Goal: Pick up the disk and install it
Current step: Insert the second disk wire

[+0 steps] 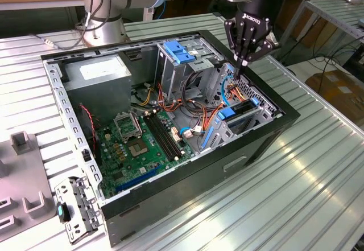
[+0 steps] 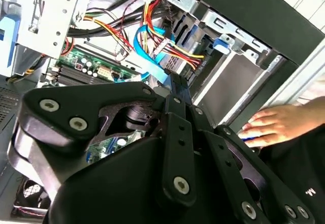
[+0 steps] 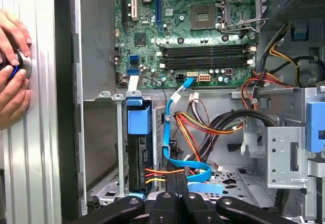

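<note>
1. Disk (image 3: 138, 122) stands on edge in its bay (image 3: 101, 148), below and just beside the gripper (image 1: 243, 64), apparently seated.
2. Gripper pinched closed and holding nothing, likely to slip between cables (image 3: 195, 127).

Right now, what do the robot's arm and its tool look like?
The arm is thick, rounded and silver-grey, with a bit of blue at a joint and cables trailing by its base. The tool is glossy black, with white lettering on its body, and its jointed fingers are dotted with silver screws.
</note>
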Motion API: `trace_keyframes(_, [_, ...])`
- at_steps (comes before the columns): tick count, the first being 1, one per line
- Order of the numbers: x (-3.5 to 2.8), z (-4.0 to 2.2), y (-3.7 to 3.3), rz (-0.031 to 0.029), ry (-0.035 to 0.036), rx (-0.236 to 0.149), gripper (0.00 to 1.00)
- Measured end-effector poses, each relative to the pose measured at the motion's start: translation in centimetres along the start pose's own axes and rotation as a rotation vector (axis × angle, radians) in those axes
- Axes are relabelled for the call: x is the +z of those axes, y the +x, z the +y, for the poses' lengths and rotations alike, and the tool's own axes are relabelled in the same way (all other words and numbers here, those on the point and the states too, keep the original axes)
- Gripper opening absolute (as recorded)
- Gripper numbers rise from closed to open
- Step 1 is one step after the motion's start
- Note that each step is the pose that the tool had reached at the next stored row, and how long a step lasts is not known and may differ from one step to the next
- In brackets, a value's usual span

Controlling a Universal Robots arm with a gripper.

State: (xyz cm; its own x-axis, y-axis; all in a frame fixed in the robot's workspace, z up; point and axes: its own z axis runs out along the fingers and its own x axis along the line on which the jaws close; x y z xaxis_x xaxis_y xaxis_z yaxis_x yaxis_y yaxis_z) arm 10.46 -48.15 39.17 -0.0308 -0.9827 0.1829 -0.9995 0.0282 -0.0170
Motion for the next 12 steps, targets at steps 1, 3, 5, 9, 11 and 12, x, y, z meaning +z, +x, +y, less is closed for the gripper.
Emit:
trace_keyframes(1, [-0.04, 0.00, -0.37, 0.0305, 0.0005, -0.001, 0.11])
trace_keyframes(3, [0.00, 0.02, -0.84, 0.0588, 0.0013, -0.001, 0.11])
trace_keyframes(5, [0.22, 0.04, -1.27, 0.0780, 0.0019, -0.001, 0.11])
trace_keyframes(9, [0.55, 0.04, -1.52, 0.0857, 0.0022, -0.001, 0.17])
trace_keyframes(11, [0.74, 0.05, -1.58, 0.0882, 0.0022, -0.001, 0.29])
trace_keyframes(12, [0.88, 0.05, -1.60, 0.0900, 0.0023, -0.001, 0.29])
